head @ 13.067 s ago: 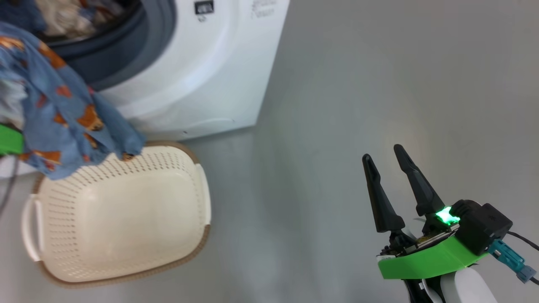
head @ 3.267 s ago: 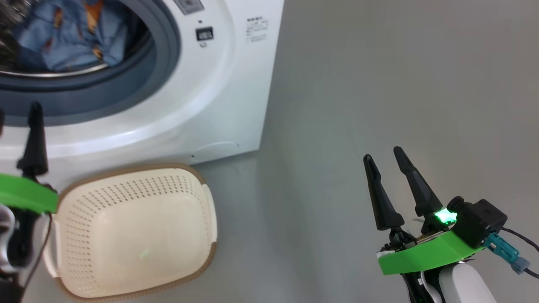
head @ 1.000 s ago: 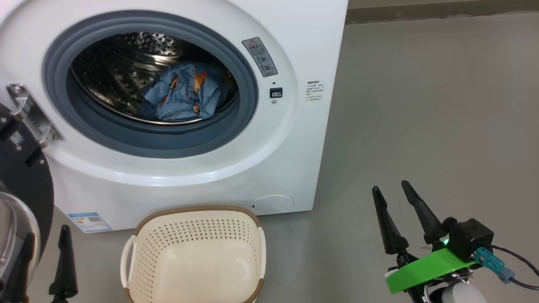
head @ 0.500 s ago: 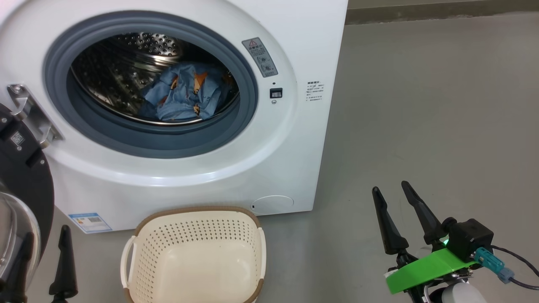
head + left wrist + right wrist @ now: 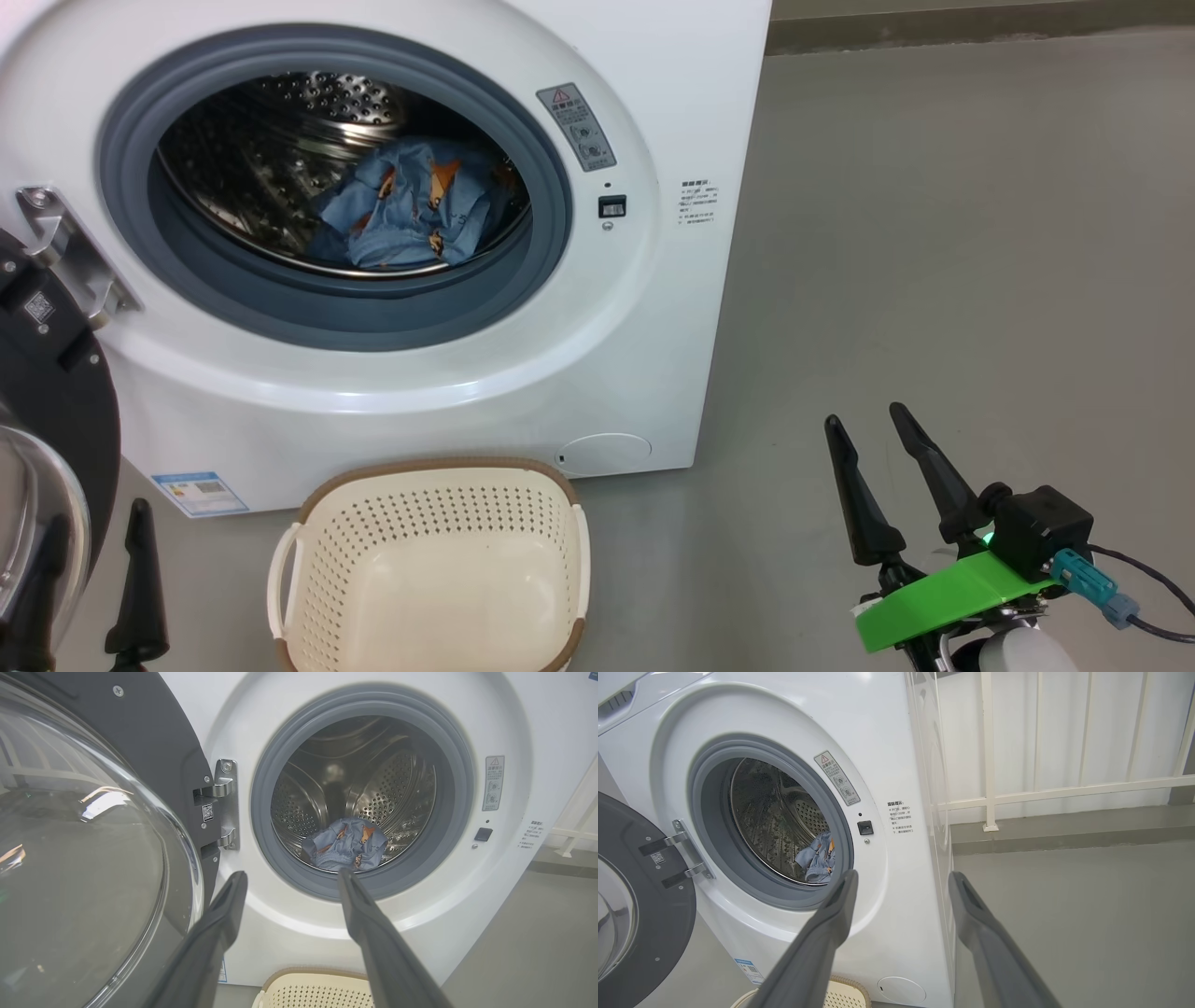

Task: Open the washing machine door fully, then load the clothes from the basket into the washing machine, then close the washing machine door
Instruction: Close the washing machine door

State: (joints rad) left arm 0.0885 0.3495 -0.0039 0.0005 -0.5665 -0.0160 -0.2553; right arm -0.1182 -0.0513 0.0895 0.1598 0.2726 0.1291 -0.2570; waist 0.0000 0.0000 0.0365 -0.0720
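Standing open on the robot's left: door [image 5: 140,742], black, glass-bowled, swung clear of the washing machine [image 5: 607,373]. Clothes [image 5: 411,215]: blue bundle, lying inside the drum [image 5: 308,103]. Basket [image 5: 439,523]: empty, on the floor [image 5: 934,233] just before the machine. Left pincer [image 5: 290,875]: spread wide, holding nothing, just beside the door. Right pincer [image 5: 864,415]: spread wide, empty, well apart. Step in hand, by my reckoning: loading finished; closing next, calling for a push on the door's outer edge.
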